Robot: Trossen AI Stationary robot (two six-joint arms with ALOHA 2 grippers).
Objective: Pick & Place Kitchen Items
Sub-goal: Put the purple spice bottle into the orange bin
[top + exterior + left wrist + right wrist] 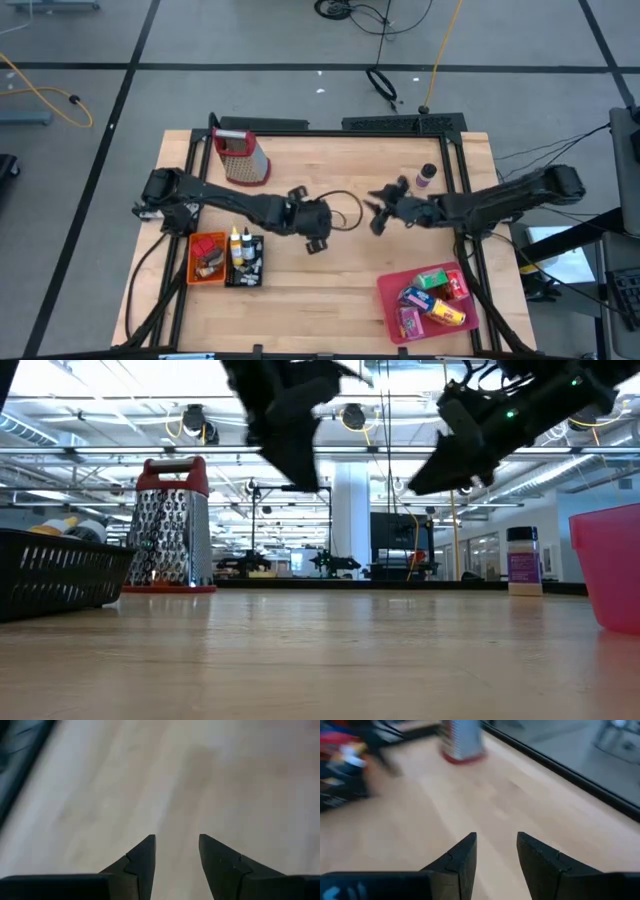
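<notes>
No brand or writing is legible on any item; the label on the small bottle with the purple label [426,177] is showing only as a purple band. On the pale wooden bench [330,290], working from the left: an orange rectangular bin [206,258] and a black slotted bin [246,261] are sitting side by side near the left edge, holding small packets and two little bottles [240,246]. Behind them a metal box grater with a red top [240,157] is standing upright. The left gripper [314,236] is hanging above bare bench near the centre, its fingers [141,861] standing partly apart and holding nothing. The right gripper [381,212] is hovering just right of centre, fingers [462,860] likewise parted and empty. The purple-labelled bottle is standing upright near the far right edge. A pink tray [392,305] at the near right is holding green, blue, pink, red and yellow cartons [435,296].
</notes>
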